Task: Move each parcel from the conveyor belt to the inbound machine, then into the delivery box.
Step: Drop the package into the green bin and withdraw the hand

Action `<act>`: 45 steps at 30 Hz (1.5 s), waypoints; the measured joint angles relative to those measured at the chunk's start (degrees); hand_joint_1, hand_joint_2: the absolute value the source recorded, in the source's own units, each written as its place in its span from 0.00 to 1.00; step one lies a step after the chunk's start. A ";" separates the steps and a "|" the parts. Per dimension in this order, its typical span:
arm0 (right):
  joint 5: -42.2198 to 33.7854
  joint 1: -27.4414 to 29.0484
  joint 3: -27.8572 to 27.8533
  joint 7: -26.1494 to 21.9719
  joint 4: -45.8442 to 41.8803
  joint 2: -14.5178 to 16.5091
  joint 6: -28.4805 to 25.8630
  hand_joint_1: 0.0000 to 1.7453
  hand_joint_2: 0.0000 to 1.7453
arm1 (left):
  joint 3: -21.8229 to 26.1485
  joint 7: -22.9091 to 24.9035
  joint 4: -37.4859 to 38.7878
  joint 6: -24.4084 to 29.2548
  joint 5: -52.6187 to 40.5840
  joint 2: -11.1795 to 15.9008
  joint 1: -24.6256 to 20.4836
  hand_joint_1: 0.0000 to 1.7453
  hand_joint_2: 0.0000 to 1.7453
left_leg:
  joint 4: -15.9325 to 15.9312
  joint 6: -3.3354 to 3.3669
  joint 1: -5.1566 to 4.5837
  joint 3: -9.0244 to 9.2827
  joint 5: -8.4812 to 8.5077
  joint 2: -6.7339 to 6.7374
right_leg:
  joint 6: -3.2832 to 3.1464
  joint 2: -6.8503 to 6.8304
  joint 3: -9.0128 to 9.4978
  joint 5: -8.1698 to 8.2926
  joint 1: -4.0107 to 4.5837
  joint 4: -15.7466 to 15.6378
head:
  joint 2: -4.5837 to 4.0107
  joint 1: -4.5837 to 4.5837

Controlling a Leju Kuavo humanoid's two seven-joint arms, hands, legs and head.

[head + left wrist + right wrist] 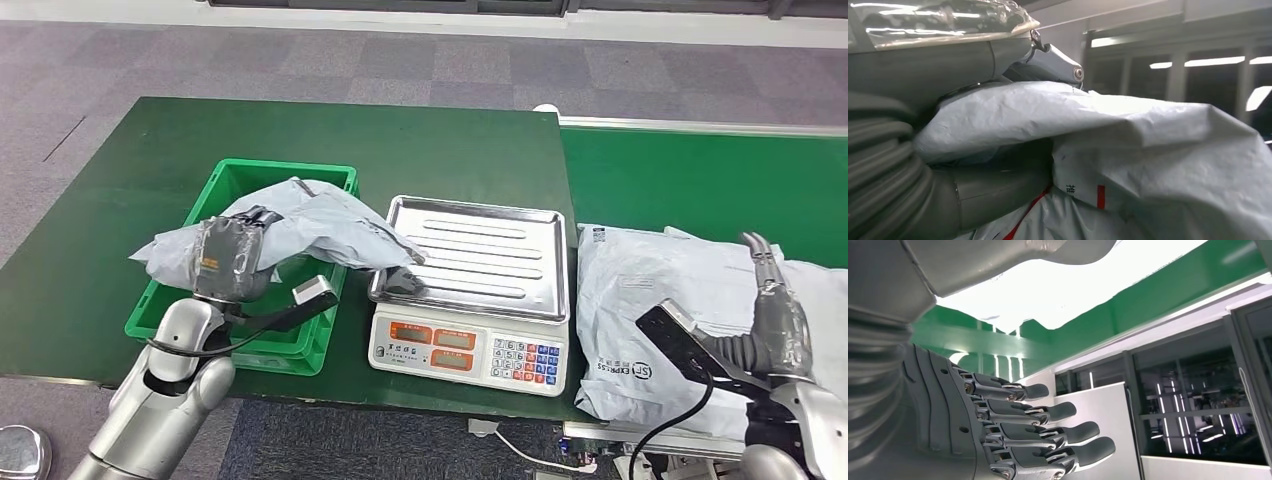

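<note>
Parcel (300,225) over green crate (331,179), robot hand (232,258) gripping

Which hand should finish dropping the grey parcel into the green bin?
Left. The left hand already grips the grey parcel above the green bin. The right hand rests open by a second parcel on the conveyor, far across the scale.

I can see grey bags: one bag (300,225) over the green box (240,345), and at least two bags on the green belt (700,170). There is one green box. There is one scale (470,345) with one shiny tray (480,255) on top. There is one green table (130,190). The robot has two hands, a left hand (232,258) and a right hand (775,310).
</note>
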 joint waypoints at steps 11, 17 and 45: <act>0.16 1.35 -0.73 -0.08 -0.88 0.02 -0.28 0.00 1.00 | 8.30 5.91 2.08 -9.47 4.07 5.16 5.25 0.74 1.00 | -0.04 -0.04 0.04 0.00 -0.01 0.12 | -0.05 0.12 -0.03 -0.03 0.03 0.00 | 0.00 0.00; 0.33 0.42 -0.75 -0.09 -0.85 0.02 0.14 0.00 1.00 | 12.19 3.74 3.25 -15.13 12.86 5.29 8.27 0.00 1.00 | -0.05 -0.05 0.03 -0.01 -0.02 0.12 | -0.05 0.12 -0.03 -0.03 0.03 0.00 | 0.00 0.00; 0.93 -0.92 -0.56 -0.85 -0.50 0.64 0.20 0.00 1.00 | 6.63 -20.31 -11.00 12.94 23.97 -1.27 11.08 0.00 1.00 | -0.04 -0.09 0.02 0.00 -0.06 0.01 | -0.09 0.02 -0.02 -0.06 0.02 -0.01 | 0.00 0.00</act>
